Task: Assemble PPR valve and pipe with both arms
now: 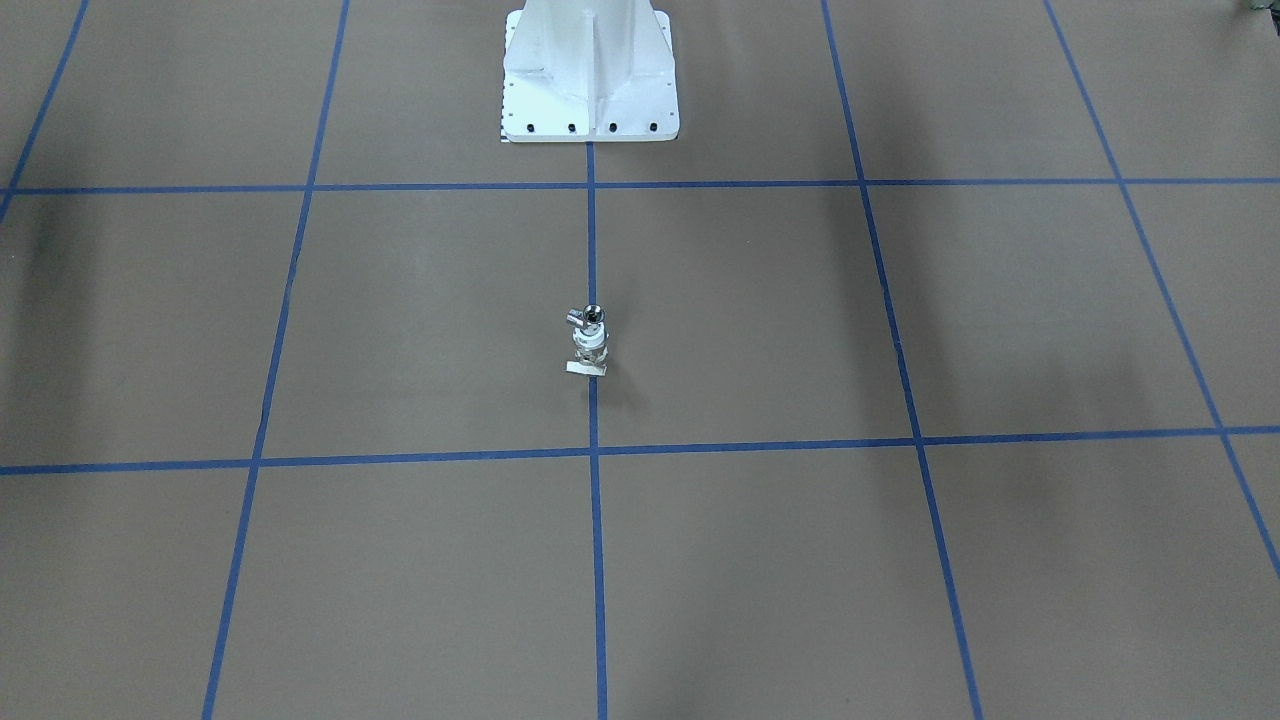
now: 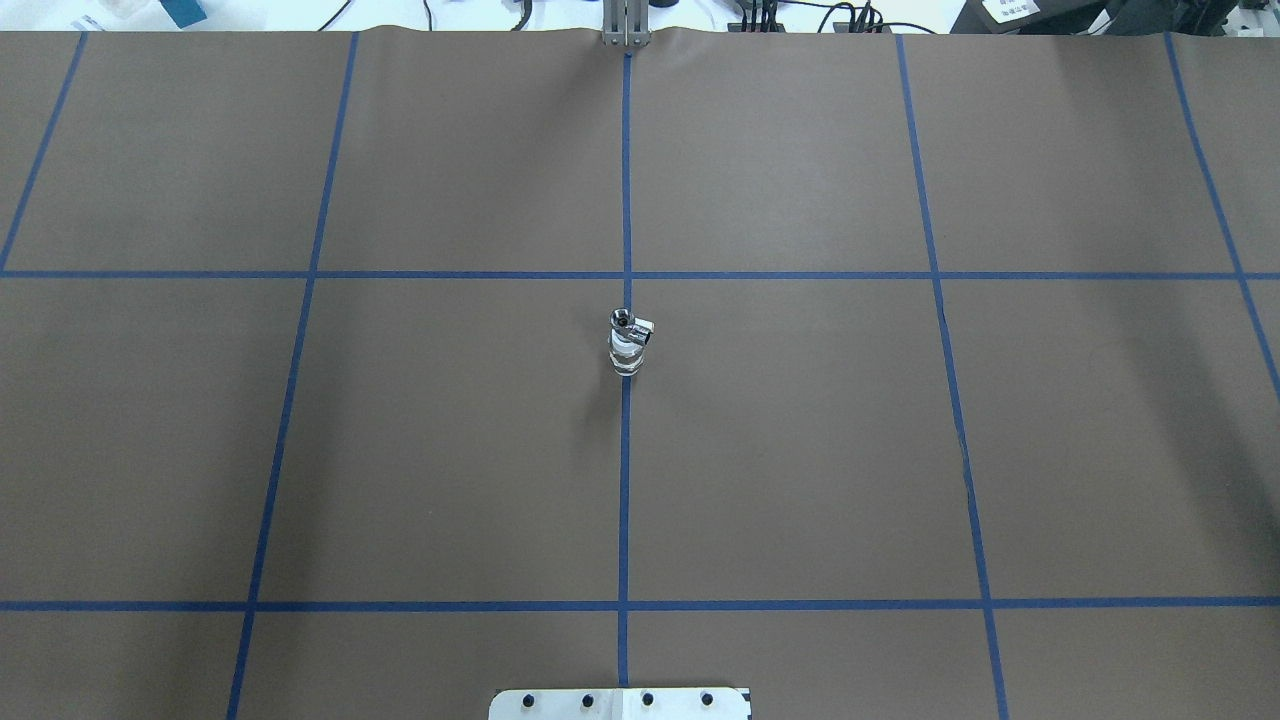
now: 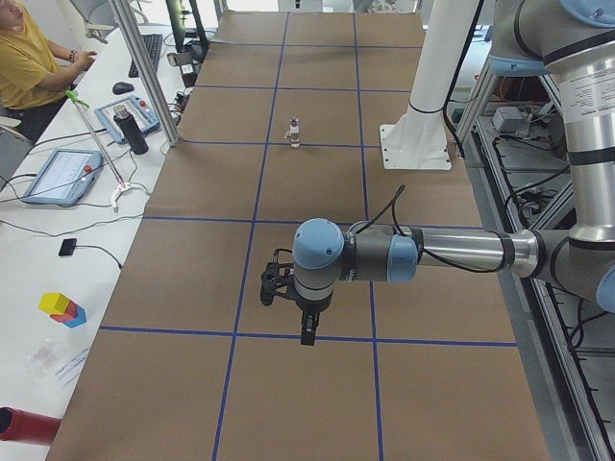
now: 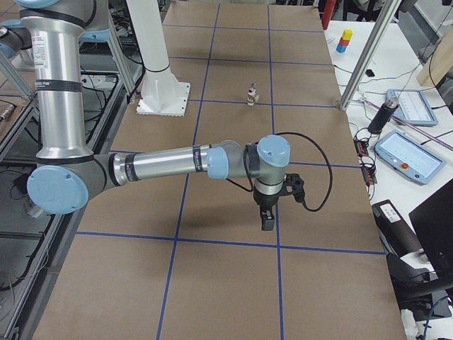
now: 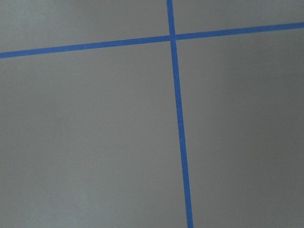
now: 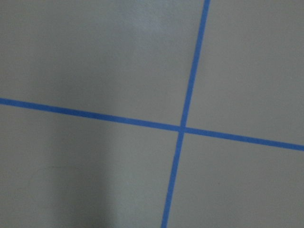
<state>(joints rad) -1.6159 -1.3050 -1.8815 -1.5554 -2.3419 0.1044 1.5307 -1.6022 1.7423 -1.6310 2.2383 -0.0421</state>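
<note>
Valve-and-pipe piece (image 1: pixel 590 341), small, silver and white, upright at the middle of the worktop (image 2: pixel 800 450) on the blue centre line (image 2: pixel 624 480), near the white pedestal (image 1: pixel 590 70). Left end effector (image 3: pixel 307 335) pointing down over the worktop's left end, right end effector (image 4: pixel 268 222) over its right end, both well apart from the piece; spread or closed, cannot tell.

Blue tape (image 2: pixel 625 500) grids the brown table (image 2: pixel 450 450). White pedestal (image 1: pixel 590 70) at front view's top centre. Yellow-shirted person (image 3: pixel 24 58) at left view's upper left.
</note>
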